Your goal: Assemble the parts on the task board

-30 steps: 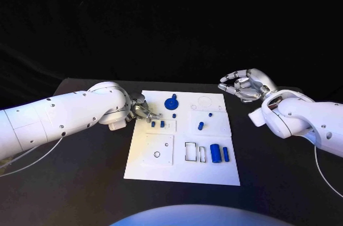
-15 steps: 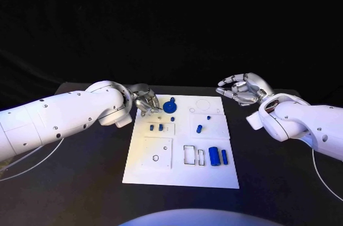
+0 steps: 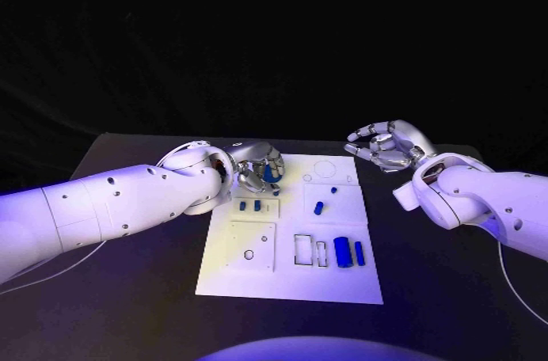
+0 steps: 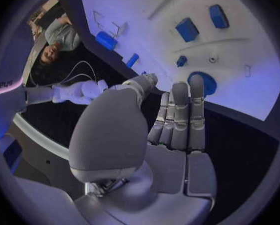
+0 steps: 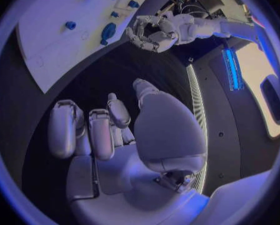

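My left hand (image 3: 253, 167) hovers over the far-left part of the task board (image 3: 257, 278), fingers half curled right by the blue round disc (image 3: 272, 172). In the left wrist view the disc (image 4: 202, 81) lies on the board just past the fingertips (image 4: 196, 85), nothing pinched, so I read the hand as empty and lined up to take the disc; contact I can't confirm

Right hand (image 3: 386, 146) is parked off the board's far-right corner, above the black table (image 3: 457, 266), fingers curled in loosely with nothing in them. Probably kept there so it stays out of the left arm's way

Other parts on the board: two small blue pieces (image 3: 249, 206) near the middle of the left side, a small peg (image 3: 320, 207) and a tiny one (image 3: 333, 190) further right, two long blue cylinders (image 3: 349, 252) lying beside a rectangular slot (image 3: 304, 248) toward the near edge. None of them crowd the disc

What's in the way: my own left forearm covers the board's left edge in the head view, so the hand's approach is partly hidden there
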Tool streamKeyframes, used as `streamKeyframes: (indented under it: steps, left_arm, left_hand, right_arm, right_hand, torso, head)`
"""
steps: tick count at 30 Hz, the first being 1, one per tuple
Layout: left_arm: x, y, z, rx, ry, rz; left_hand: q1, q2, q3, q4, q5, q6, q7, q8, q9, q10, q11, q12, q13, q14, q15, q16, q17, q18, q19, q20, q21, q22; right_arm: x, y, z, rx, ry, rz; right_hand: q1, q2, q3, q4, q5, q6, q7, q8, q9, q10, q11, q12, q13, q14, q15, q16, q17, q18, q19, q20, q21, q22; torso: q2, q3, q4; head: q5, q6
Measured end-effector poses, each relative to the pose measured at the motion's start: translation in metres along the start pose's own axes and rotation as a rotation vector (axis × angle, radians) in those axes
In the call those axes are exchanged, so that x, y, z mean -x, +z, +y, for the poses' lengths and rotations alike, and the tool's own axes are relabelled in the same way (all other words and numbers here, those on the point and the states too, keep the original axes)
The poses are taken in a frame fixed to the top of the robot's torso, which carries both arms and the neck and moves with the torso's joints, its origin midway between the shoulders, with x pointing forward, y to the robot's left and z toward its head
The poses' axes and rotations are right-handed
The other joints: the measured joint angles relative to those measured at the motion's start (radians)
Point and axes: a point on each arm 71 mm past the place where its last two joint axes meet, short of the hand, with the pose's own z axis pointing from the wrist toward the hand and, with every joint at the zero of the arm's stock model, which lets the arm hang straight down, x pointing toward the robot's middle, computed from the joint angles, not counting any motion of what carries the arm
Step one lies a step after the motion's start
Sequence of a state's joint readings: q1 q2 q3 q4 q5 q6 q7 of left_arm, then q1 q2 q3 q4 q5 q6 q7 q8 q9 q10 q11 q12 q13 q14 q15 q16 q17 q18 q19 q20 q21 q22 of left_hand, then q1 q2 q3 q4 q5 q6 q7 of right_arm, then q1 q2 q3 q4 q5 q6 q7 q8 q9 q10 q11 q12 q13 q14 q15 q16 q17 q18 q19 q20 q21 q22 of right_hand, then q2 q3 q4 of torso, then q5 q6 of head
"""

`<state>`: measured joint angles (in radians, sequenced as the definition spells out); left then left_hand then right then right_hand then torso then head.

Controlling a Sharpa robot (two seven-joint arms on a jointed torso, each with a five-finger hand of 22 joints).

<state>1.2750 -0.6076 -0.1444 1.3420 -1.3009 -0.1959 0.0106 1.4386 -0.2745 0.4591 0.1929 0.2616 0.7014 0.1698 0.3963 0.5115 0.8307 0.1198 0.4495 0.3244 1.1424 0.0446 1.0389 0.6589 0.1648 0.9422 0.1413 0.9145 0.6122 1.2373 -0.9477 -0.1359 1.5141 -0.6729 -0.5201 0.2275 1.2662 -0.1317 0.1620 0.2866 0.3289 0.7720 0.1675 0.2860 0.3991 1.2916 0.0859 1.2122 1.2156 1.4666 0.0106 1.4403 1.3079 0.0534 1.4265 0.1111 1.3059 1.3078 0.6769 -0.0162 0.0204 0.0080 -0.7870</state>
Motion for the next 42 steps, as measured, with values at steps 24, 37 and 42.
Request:
streamKeyframes:
  steps: [24, 37, 42]
  left_arm:
    - [-0.015, 0.02, 0.001, -0.003, 0.267, 0.102]
    - [-0.017, 0.023, 0.0, -0.002, 0.286, 0.112]
    - [-0.02, 0.023, 0.0, -0.001, 0.285, 0.115]
  left_hand:
    - [0.042, 0.016, 0.058, -0.025, 0.0, 0.159, -0.01, -0.058, -0.133, 0.117, -0.008, -0.07, -0.142, 0.15, -0.011, 0.242, 0.177, 0.0, 0.098, -0.009, 0.178, 0.176]
    - [0.036, 0.01, 0.088, -0.037, 0.0, 0.175, -0.015, -0.074, -0.153, 0.153, -0.02, -0.079, -0.159, 0.18, -0.016, 0.28, 0.223, -0.001, 0.136, -0.015, 0.235, 0.249]
    - [0.036, 0.01, 0.088, -0.037, 0.0, 0.175, -0.015, -0.074, -0.155, 0.153, -0.02, -0.084, -0.162, 0.187, -0.016, 0.284, 0.228, -0.001, 0.137, -0.016, 0.241, 0.259]
  right_arm:
    - [-0.002, 0.0, 0.002, 0.008, -0.003, 0.004]
    - [-0.003, -0.001, 0.003, 0.013, -0.003, 0.004]
    - [-0.003, 0.0, 0.003, 0.015, -0.003, 0.004]
  right_hand:
    - [0.0, 0.0, 0.0, 0.0, 0.0, 0.0, 0.0, 0.0, -0.001, -0.004, -0.004, 0.0, 0.0, 0.0, 0.0, 0.0, 0.0, 0.0, 0.0, 0.0, 0.0, 0.0]
    - [0.0, 0.0, 0.003, -0.003, 0.0, 0.0, 0.0, 0.004, -0.001, -0.004, -0.004, 0.0, 0.0, 0.0, 0.0, 0.0, 0.0, 0.0, 0.0, 0.0, 0.0, 0.0]
    - [0.0, 0.0, 0.003, -0.003, 0.0, 0.0, 0.0, 0.004, -0.001, -0.004, -0.004, 0.0, 0.0, 0.0, 0.0, 0.0, 0.0, 0.0, 0.0, 0.0, 0.0, -0.001]
  torso:
    - [0.0, 0.0011, -0.0008]
    - [-0.001, 0.0001, 0.0003]
    - [-0.001, 0.0, -0.0007]
  head:
    - [-0.005, -0.003]
    - [-0.008, -0.008]
    - [-0.012, -0.01]
